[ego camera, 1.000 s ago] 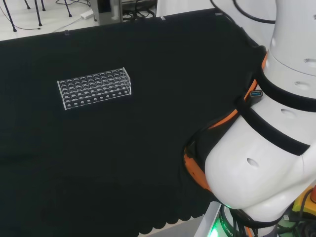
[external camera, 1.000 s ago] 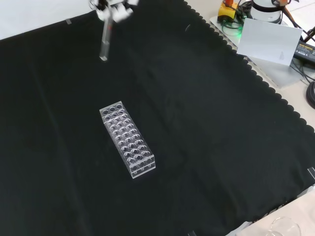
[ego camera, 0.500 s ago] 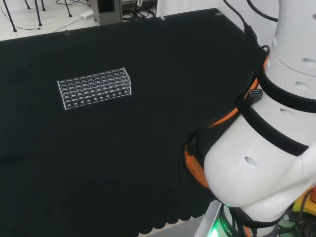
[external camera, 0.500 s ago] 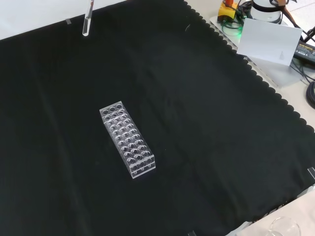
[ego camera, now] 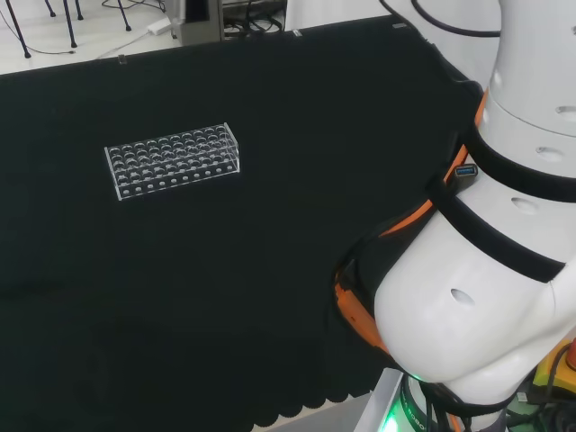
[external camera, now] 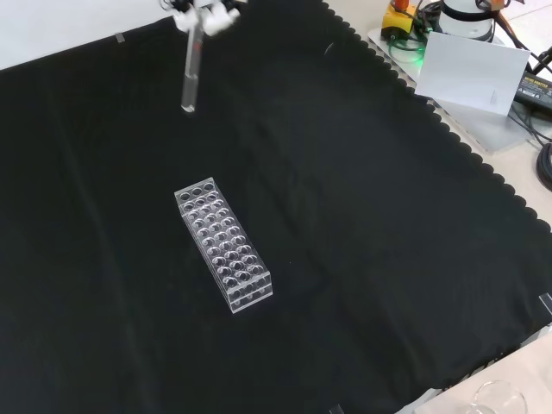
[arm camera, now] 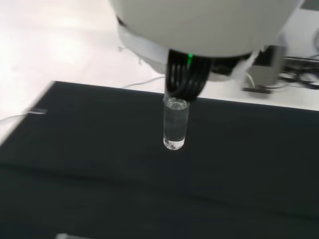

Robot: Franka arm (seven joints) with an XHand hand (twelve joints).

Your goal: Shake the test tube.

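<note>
Test tube (external camera: 189,76), hanging upright in the air beyond the far end of the clear rack (external camera: 223,243), pinched at its top by the hand (external camera: 202,15): lifted clear, apparently mid-shake, not yet returned.

Clear tube rack (external camera: 223,256) lying on black cloth (external camera: 371,224); white card (external camera: 470,71) beyond cloth edge.
</note>
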